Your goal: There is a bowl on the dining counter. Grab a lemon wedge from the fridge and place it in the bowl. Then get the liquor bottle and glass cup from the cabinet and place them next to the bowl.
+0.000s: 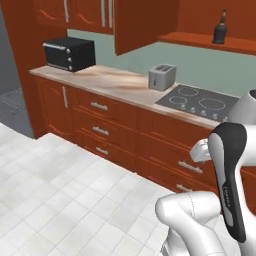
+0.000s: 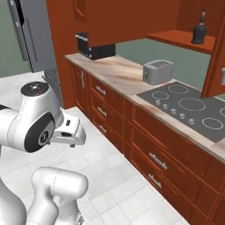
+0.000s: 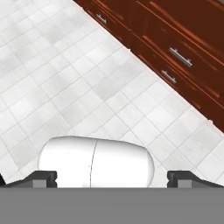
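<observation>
The arm is folding low over the white tiled floor [image 3: 65, 78], hand pointing down at the tiles. In the hand view the gripper [image 3: 112, 177] is standing spread to its full width, fingertips [image 3: 43, 178] far apart at the bottom corners, a white rounded shape showing between them.

Along the back, a run of red-brown drawers [image 1: 115, 130] is carrying a pale marbled counter [image 1: 107, 80]. On it: a black toaster oven [image 1: 69, 54] sitting at about 10 o'clock in the left base view, a silver toaster [image 1: 161, 76] near centre, and a black cooktop [image 1: 200, 102] at about 3 o'clock, just beside the toaster.

The liquor bottle [image 1: 220, 28], dark and upright, is resting on an open wooden shelf [image 1: 210, 41] at 1 o'clock, above the cooktop. Wall cabinets [image 1: 90, 14] are hanging at 12 o'clock. A grey fridge [image 2: 30, 35] is showing at 10 o'clock in the right base view.
</observation>
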